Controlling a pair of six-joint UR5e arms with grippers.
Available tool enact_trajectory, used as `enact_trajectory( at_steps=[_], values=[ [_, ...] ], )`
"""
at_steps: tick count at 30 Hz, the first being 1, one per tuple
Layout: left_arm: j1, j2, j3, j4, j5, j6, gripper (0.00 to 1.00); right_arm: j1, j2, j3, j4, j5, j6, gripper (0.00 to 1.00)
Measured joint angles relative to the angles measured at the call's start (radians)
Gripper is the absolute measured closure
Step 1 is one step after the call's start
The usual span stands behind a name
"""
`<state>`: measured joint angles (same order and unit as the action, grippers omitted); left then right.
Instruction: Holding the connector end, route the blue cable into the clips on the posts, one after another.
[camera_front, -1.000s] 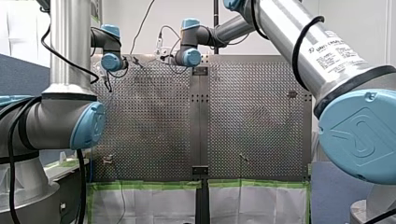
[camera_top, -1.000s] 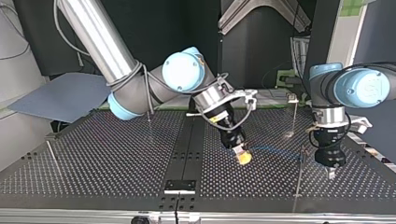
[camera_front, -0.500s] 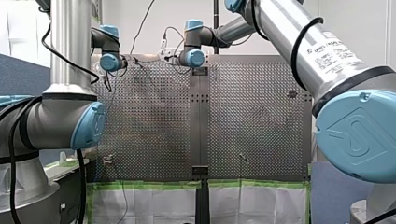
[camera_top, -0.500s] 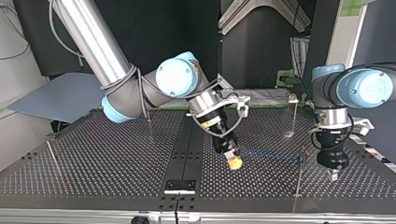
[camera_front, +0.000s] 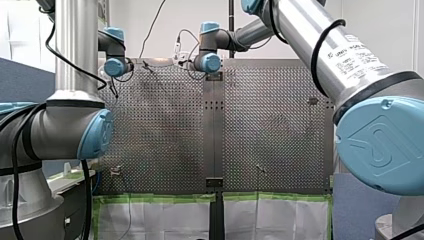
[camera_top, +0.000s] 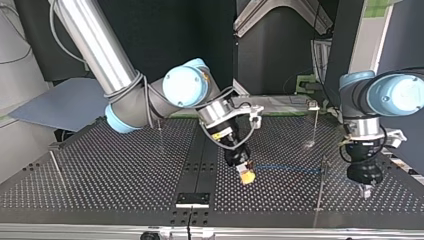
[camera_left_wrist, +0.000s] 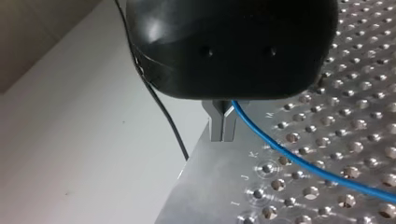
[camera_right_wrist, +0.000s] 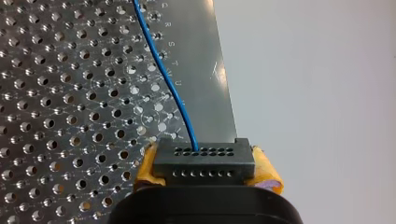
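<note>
In the front view, both our arms reach to the far end of the perforated steel tabletop (camera_front: 160, 125). The claws are too small to read there.

In the top view, our yellow-padded right claw (camera_top: 246, 175) hangs low over the tabletop. The thin blue cable (camera_top: 285, 168) runs from it to a slim post (camera_top: 320, 186). Our left claw (camera_top: 365, 190) stands to that post's right. We judge that a sideways pull could bend the post.

In the left wrist view, the metal fingers (camera_left_wrist: 222, 122) are pressed together. The cable passes across their near side, and we cannot tell whether it is pinched.

In the right wrist view, soft yellow pads (camera_right_wrist: 145, 169) clamp the black, hole-dotted, rectangular connector (camera_right_wrist: 204, 158). A hard tug might slide it out.
</note>
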<state>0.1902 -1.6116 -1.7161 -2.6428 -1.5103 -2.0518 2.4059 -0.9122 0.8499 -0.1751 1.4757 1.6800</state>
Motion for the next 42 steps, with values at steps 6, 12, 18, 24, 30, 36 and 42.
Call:
enact_trajectory(
  at_steps=[6, 12, 18, 24, 30, 36, 42],
  values=[
    [0.002, -0.015, 0.0, 0.004, 0.016, -0.007, 1.0, -0.004, 0.0, 0.0, 0.0, -0.01, 0.0, 1.0],
    [0.0, -0.025, 0.0, 0.003, 0.02, -0.009, 1.0, -0.004, 0.0, -0.001, 0.001, -0.013, 0.0, 1.0],
    [0.0, -0.025, 0.0, 0.008, 0.02, -0.014, 1.0, -0.006, 0.001, -0.002, 0.002, -0.014, 0.001, 1.0],
    [0.005, -0.026, 0.0, 0.036, 0.044, -0.044, 1.0, -0.017, 0.003, -0.006, 0.001, -0.013, 0.007, 1.0],
    [0.012, -0.037, 0.0, 0.079, 0.069, -0.09, 1.0, -0.029, 0.009, -0.013, 0.003, -0.014, 0.015, 1.0],
    [0.011, -0.063, 0.0, 0.097, 0.095, -0.113, 1.0, -0.038, 0.015, -0.018, 0.004, -0.015, 0.024, 1.0],
    [0.01, -0.067, 0.0, 0.109, 0.112, -0.129, 1.0, -0.044, 0.02, -0.023, 0.004, -0.017, 0.029, 1.0]
  ],
)
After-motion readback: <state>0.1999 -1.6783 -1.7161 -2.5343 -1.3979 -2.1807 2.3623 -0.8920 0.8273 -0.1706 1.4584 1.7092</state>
